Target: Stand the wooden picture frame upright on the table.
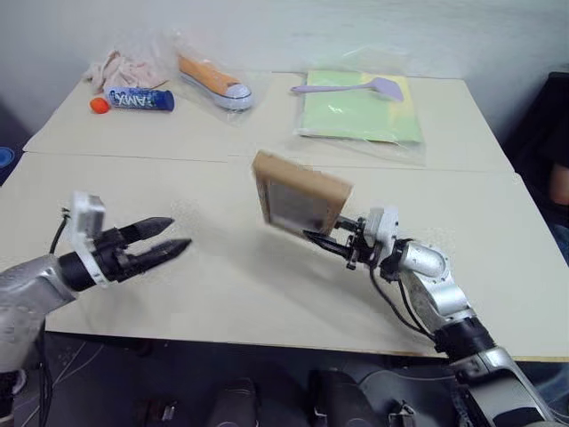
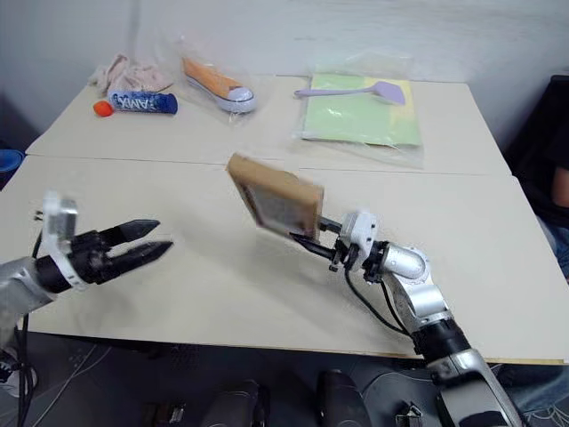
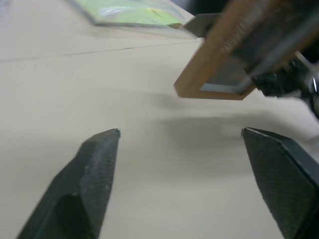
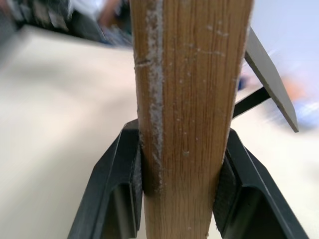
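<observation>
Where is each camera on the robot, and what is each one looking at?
Left eye view: on the head, looking forward and down at the table; both arms show, with the left gripper and the right gripper.
Right eye view: the head's other eye, same scene; the right gripper holds the wooden picture frame up, tilted.
Left wrist view: on the left wrist, looking along its own open fingers toward the frame.
Right wrist view: on the right wrist; its own fingers clamp the frame's edge.
Shared: all four show the frame.
</observation>
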Motion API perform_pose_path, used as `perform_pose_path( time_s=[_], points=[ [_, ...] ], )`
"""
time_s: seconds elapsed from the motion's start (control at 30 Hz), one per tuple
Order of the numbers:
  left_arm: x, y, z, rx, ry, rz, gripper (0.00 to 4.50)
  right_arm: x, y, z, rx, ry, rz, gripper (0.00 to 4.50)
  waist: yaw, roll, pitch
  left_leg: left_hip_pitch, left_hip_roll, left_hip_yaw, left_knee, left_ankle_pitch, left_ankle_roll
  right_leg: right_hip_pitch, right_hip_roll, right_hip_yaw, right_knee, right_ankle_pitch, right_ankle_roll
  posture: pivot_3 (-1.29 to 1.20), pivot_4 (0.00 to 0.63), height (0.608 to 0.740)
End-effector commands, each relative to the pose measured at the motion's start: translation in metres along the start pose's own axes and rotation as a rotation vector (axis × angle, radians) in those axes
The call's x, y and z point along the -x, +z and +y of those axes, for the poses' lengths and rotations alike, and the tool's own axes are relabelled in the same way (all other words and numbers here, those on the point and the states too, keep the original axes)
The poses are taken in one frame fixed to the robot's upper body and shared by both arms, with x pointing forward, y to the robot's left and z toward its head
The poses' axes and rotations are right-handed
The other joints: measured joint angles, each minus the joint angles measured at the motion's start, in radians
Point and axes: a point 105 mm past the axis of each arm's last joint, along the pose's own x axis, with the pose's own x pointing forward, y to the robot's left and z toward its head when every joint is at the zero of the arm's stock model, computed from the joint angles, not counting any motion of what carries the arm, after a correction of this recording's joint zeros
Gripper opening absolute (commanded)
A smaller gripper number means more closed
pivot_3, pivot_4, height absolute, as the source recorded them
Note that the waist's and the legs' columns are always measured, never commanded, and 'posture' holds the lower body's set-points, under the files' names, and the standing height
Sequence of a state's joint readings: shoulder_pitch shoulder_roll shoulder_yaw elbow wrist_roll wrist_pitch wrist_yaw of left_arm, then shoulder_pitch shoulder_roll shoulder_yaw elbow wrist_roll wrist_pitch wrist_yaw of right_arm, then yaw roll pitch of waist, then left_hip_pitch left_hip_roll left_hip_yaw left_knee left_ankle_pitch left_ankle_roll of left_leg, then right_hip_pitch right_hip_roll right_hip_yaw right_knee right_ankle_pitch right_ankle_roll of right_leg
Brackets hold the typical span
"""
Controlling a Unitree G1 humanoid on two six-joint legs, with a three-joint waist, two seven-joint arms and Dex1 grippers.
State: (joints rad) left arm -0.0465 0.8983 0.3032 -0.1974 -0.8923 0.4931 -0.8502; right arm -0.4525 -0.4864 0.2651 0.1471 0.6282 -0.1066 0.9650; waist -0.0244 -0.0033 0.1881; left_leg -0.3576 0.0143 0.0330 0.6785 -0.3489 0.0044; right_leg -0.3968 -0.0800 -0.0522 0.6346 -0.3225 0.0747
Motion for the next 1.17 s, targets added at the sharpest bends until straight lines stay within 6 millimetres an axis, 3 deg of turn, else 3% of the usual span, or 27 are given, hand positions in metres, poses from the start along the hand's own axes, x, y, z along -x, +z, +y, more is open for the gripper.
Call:
perform_pose_path(
  time_s=[0.03, 0.23, 0.37, 0.5, 0.83, 0.97, 1.07, 1.17],
  points=[
    [-0.006, 0.005, -0.015, -0.128, -0.103, -0.027, 4.5, 0.005, 0.007, -0.001, -0.201, 0.008, 0.0, 1.28, -0.003, 0.0, 0.0, 0.0, 0.0, 0.0, -0.001, 0.0, 0.0, 0.0, 0.0, 0.0, 0.0, 0.0, 0.0, 0.0, 0.15, 0.74],
    [-0.007, 0.002, -0.015, -0.155, -0.12, -0.023, 4.5, 0.018, -0.026, -0.011, -0.277, -0.06, 0.107, 1.28, -0.006, 0.0, 0.0, 0.0, 0.0, 0.001, -0.01, 0.0, 0.0, -0.002, 0.0, 0.0, -0.006, 0.0, 0.0, 0.0, 0.15, 0.74],
    [-0.008, 0.002, -0.015, -0.169, -0.136, -0.016, 4.5, 0.023, -0.042, -0.006, -0.27, -0.028, 0.152, 1.28, -0.007, 0.0, 0.0, 0.001, 0.0, 0.002, -0.012, 0.001, 0.0, -0.002, 0.001, 0.0, -0.006, 0.0, 0.0, 0.0, 0.15, 0.74],
    [-0.007, 0.004, -0.015, -0.174, -0.142, -0.011, 4.5, 0.024, -0.045, -0.007, -0.245, -0.054, 0.132, 1.28, -0.005, 0.0, 0.0, 0.002, 0.0, 0.002, -0.011, 0.001, 0.001, -0.001, 0.001, 0.0, -0.005, 0.001, 0.001, 0.0, 0.15, 0.74],
    [0.009, -0.016, -0.001, -0.199, -0.077, 0.08, 4.5, 0.042, -0.021, -0.005, -0.172, -0.037, 0.128, 4.47, -0.004, 0.0, 0.0, 0.002, 0.0, 0.002, -0.012, 0.002, 0.0, -0.001, 0.001, 0.0, -0.005, 0.001, 0.001, 0.0, 0.15, 0.74],
    [0.027, -0.032, 0.008, -0.225, -0.003, 0.145, 4.5, 0.069, -0.012, 0.001, -0.047, -0.032, 0.196, 4.47, -0.003, 0.001, 0.0, 0.002, 0.0, 0.002, -0.014, 0.001, 0.0, -0.001, 0.001, 0.0, -0.007, 0.001, 0.001, 0.0, 0.15, 0.74],
    [0.045, -0.046, 0.014, -0.272, 0.07, 0.228, 4.5, 0.103, -0.007, 0.007, 0.144, -0.022, 0.306, 4.47, -0.003, 0.001, 0.0, 0.002, 0.0, 0.003, -0.014, 0.001, 0.001, -0.001, 0.0, 0.0, -0.007, 0.001, 0.001, 0.0, 0.15, 0.74],
    [0.058, -0.055, 0.014, -0.282, 0.1, 0.255, 4.5, 0.133, -0.009, 0.016, 0.208, -0.018, 0.389, 4.47, 0.0, 0.001, 0.0, 0.002, -0.001, 0.003, -0.014, 0.0, 0.002, 0.0, 0.0, 0.0, -0.009, 0.001, 0.001, 0.0, 0.15, 0.74]
  ],
)
